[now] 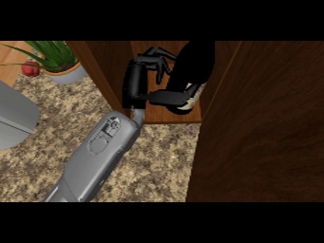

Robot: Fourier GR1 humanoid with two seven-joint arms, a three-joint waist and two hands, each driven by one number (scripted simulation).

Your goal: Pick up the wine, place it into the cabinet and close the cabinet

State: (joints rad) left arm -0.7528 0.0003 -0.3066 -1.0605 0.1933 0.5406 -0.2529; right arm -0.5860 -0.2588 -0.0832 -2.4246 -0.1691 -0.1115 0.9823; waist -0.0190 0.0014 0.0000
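Right now the left hand (145,78) is reaching into the open cabinet (150,57) at twelve o'clock, thumb and fingers curling round the dark wine bottle (192,66), which is sitting on the cabinet's shelf or just above it; I cannot tell which. Letting go before it stands settled could be tipping it over. The door (270,123), looming at three o'clock, could be catching the grey forearm (98,156) if swung early. No right hand is showing.

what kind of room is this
Likely a kitchen: a speckled granite counter, a wooden cabinet standing open on it with a dark wine bottle inside, and a potted plant in the corner.
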